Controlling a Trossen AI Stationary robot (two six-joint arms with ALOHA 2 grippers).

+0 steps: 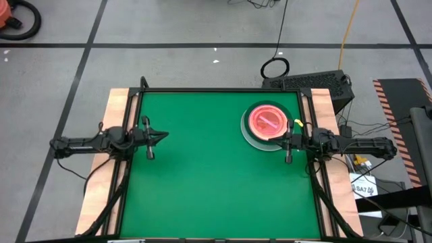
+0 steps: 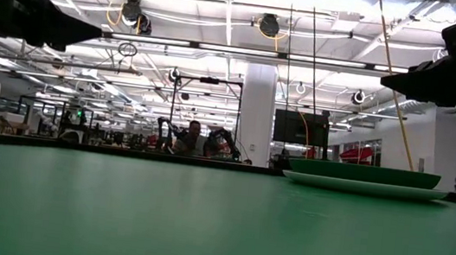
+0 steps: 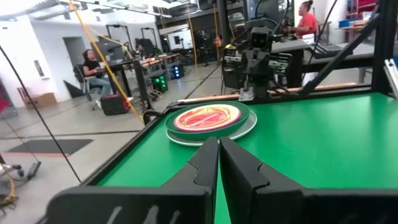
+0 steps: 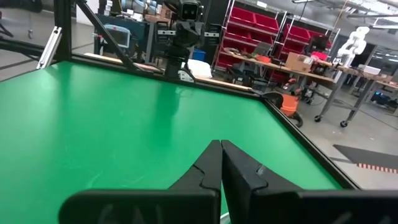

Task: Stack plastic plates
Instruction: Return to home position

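Stack (image 1: 268,125) sat by the right edge of the worktop (image 1: 202,182), in the far half and just beside your right gripper (image 1: 286,142). Nothing else lay on the green that I could see.

Both claws were clenched on nothing. The left gripper (image 1: 164,136) hung at the left edge about mid-length, tips meeting in its own wrist view. The right gripper was the same at the right edge.

Handling, my read:
- Thin plastic, so light and stiff, not fragile.
- The surfaces looked smooth, so expect the nested plates to slide on each other if you push from the side.
- If you had to move it, the best hold was the outer rim of the bottom pale plate (image 1: 251,140), pinching the lip and lifting level. Grabbing an upper dish would likely have lifted that one alone.

View differences:
- High view gave you the place and the top piece, a pink dish (image 1: 266,120) with a bar mark.
- Low view gave only the profile: dark-green plate (image 2: 364,172) over the pale one, squat and level. The translucent dishes were hidden below the rim.
- Left wrist view showed the layered rims from across the worktop.
- Right wrist view missed the stack and showed just green and the left arm (image 4: 181,34) opposite.
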